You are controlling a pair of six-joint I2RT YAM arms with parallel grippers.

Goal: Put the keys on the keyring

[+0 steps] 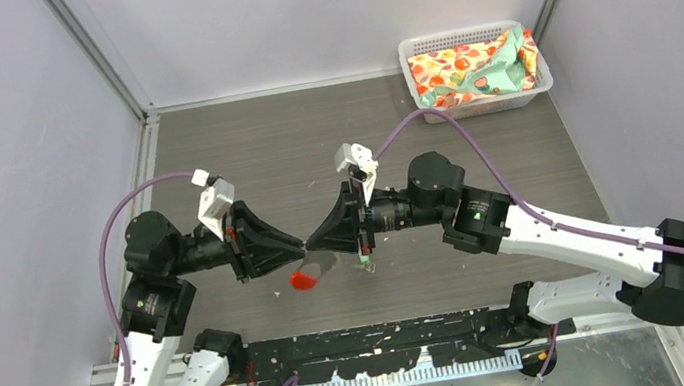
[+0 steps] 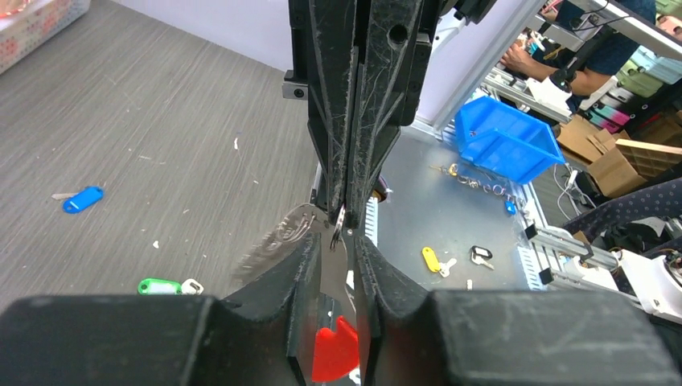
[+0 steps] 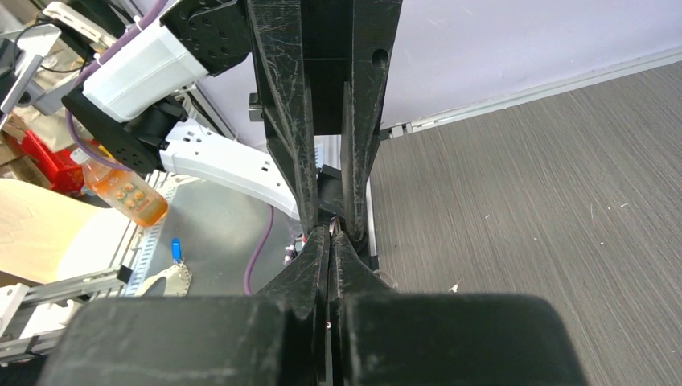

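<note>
The right pincer (image 3: 331, 241) is pinching shut on the thin silvery wire keyring (image 2: 334, 352) with its flat red crescent tag, while the left pincer (image 2: 334, 245), meeting it tip to tip, is straddling ring and tag, part open and not clamping them. Both are hovering above the grey wood-grain bench (image 2: 161, 121), where the tiny blue-headed key (image 2: 83, 199) and green-headed key (image 2: 158, 285) are lying apart.

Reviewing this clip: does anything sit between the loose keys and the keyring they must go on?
Nothing visible blocks the way. The green key and blue key lie loose on the table, apart from the keyring, which the right gripper pinches above it, the left gripper part open around it.
</note>
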